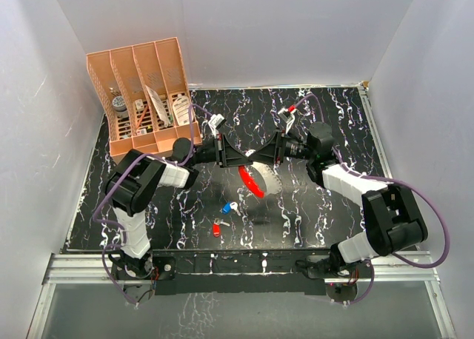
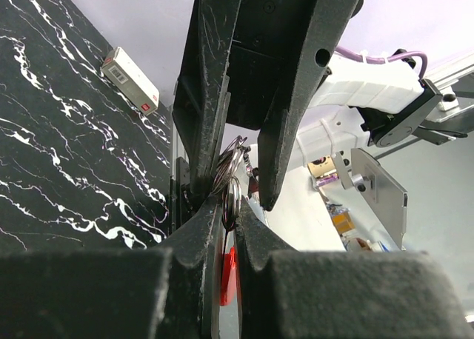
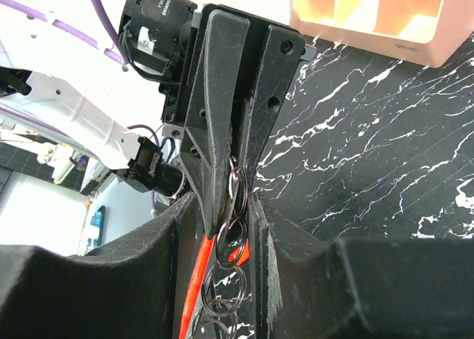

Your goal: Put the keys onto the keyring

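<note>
Over the marbled table (image 1: 333, 220), left gripper (image 1: 242, 158) clamps the keyring and right gripper (image 1: 268, 155) is closing on it (image 1: 253, 182), with the blue key (image 1: 226, 207) and the red key (image 1: 217, 229) lying loose.

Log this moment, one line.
left fingers: shut on keyring | right fingers: closing on keyring | blue key, red key: on table, unthreaded

Keyring (image 1: 253, 180) is an oval loop, part red curved strip, part whitish-grey band. It's off the worktop (image 1: 333, 109), hanging where the left gripper (image 1: 238, 159) and right gripper (image 1: 261, 155) meet. Both wrist views show a short chain of small silver split rings (image 3: 235, 206) between the fingers, red strip just below. The keys aren't on it yet. The blue-headed key (image 1: 226, 207) and red-headed key (image 1: 217, 229) lie flat on the worktop near each other, not touching, on the arm-base side of the keyring, short silver blades pointing up-right.
</note>
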Controlling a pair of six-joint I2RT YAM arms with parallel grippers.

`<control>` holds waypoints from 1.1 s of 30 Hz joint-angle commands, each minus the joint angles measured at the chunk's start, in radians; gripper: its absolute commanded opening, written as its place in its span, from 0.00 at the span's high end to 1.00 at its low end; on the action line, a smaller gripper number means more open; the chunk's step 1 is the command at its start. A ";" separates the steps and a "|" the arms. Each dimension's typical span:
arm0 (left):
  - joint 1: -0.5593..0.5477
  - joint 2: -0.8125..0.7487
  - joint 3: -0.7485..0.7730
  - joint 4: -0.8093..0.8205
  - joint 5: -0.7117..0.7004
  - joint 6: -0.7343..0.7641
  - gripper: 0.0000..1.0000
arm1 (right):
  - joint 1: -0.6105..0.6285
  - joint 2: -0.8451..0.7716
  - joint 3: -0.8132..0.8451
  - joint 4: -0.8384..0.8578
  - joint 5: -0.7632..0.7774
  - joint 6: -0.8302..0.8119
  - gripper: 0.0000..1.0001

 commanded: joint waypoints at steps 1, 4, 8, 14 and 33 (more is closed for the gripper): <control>-0.014 -0.010 0.034 0.192 0.020 -0.005 1.00 | 0.000 0.008 0.001 0.073 -0.018 0.003 0.69; -0.022 -0.005 0.038 0.192 0.026 -0.006 1.00 | 0.000 0.014 0.001 0.082 -0.016 0.009 0.73; -0.027 -0.005 0.031 0.192 0.023 0.001 1.00 | 0.000 0.021 0.001 0.089 -0.015 0.011 0.81; -0.030 -0.004 0.026 0.192 0.038 0.010 1.00 | 0.000 0.024 -0.011 0.105 -0.017 0.021 1.00; 0.089 -0.054 -0.199 0.191 -0.157 0.017 0.40 | 0.000 -0.123 -0.008 -0.206 0.178 -0.228 1.00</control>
